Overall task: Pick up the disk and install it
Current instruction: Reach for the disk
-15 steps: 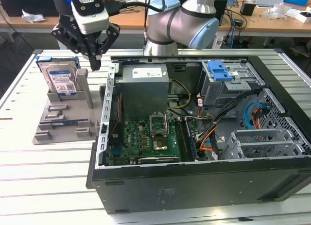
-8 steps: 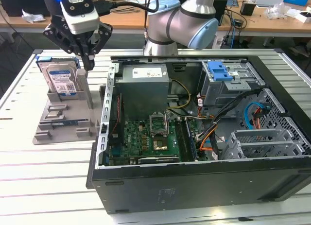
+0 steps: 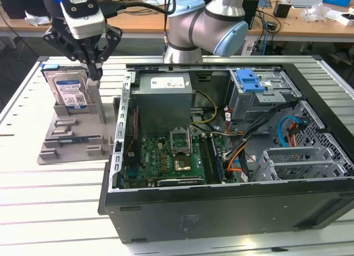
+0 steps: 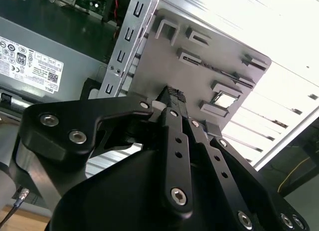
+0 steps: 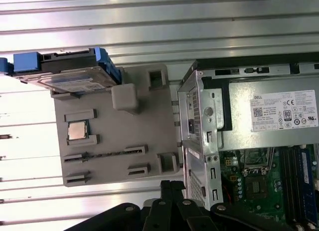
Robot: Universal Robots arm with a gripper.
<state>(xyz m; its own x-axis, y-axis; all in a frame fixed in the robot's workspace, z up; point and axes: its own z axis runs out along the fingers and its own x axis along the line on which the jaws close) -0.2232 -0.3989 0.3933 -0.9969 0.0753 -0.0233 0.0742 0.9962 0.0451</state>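
The disk (image 3: 68,90) is a silver hard drive with a white-and-blue label and blue rails. It stands upright in a slot at the far end of a grey fixture plate (image 3: 72,148), at the exterior view's left. My gripper (image 3: 94,73) hangs just above and to the right of the disk, over a grey post (image 3: 100,104) of the fixture. Its black fingers are together with nothing between them, apart from the disk. In the first wrist view the disk (image 5: 70,74) lies at the fixture's corner, away from the gripper (image 5: 172,185). In the second wrist view the gripper (image 4: 180,104) points at the fixture plate (image 4: 199,71).
An open computer case (image 3: 221,212) lies right of the fixture, with a grey power-supply box (image 3: 164,95), a motherboard (image 3: 166,156), a blue latch (image 3: 249,79) on a drive cage (image 3: 265,98) and loose cables. The fixture also holds a small chip (image 5: 78,131). The table (image 3: 50,200) is slatted metal.
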